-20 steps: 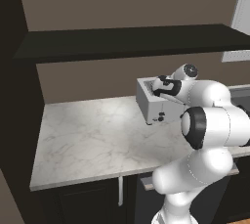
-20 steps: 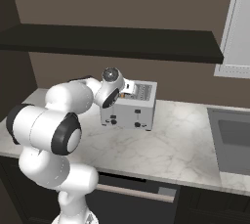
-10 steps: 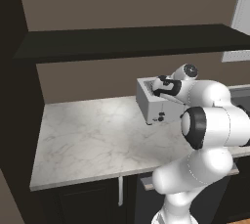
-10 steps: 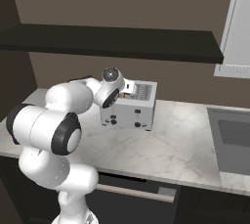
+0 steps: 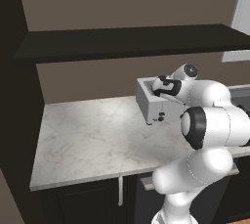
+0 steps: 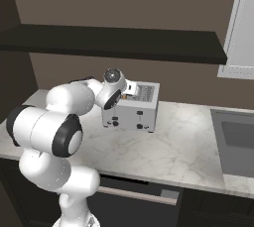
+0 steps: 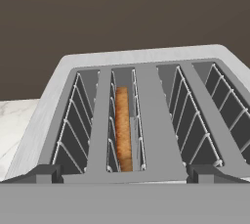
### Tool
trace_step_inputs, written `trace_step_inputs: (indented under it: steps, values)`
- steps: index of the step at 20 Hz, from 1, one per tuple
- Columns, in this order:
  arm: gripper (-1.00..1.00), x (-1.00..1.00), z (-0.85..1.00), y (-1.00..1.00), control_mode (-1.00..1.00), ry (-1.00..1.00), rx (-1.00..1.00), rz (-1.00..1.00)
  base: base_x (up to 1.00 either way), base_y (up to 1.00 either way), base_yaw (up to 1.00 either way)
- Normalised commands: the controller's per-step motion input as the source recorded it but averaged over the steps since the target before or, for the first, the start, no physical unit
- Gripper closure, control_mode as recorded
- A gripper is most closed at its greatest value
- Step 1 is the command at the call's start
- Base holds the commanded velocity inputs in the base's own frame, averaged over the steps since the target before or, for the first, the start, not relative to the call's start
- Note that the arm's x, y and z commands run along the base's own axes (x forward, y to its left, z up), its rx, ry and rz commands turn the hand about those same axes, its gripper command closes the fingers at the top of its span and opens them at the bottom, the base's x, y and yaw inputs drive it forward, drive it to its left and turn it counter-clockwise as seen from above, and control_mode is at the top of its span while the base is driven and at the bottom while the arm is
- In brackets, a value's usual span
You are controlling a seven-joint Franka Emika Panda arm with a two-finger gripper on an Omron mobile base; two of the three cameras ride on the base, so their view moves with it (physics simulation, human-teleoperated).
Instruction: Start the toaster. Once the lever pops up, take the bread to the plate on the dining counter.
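Tool (image 5: pixel 166 87) sits right above the toaster (image 6: pixel 133 107), jaws spread wide, holding nothing. Toaster is on the counter (image 5: pixel 97 135) against the back wall. Bread (image 7: pixel 123 127) sits on edge in the second slot from the left in the hand view, its top below the slot rim.

Judgement: the lever is already down; can't tell from here whether the step is waiting for the bread to pop up or bread pick. If picking: centre the fingertips (image 7: pixel 44 173) across the slice, descend straight along the slot, stay clear of the wire guides, pinch the thin faces, lift vertically.
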Motion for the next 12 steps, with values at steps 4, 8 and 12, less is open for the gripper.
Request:
trace_step_inputs:
  steps: [4,8,12]
  values:
    - [-1.00,0.00,0.00,0.00,-1.00,0.00,0.00,0.00,0.00,0.00,0.00]
    - [-1.00,0.00,0.00,0.00,-1.00,0.00,0.00,0.00,0.00,0.00,0.00]
    - [-1.00,0.00,0.00,0.00,-1.00,0.00,0.00,0.00,0.00,0.00,0.00]
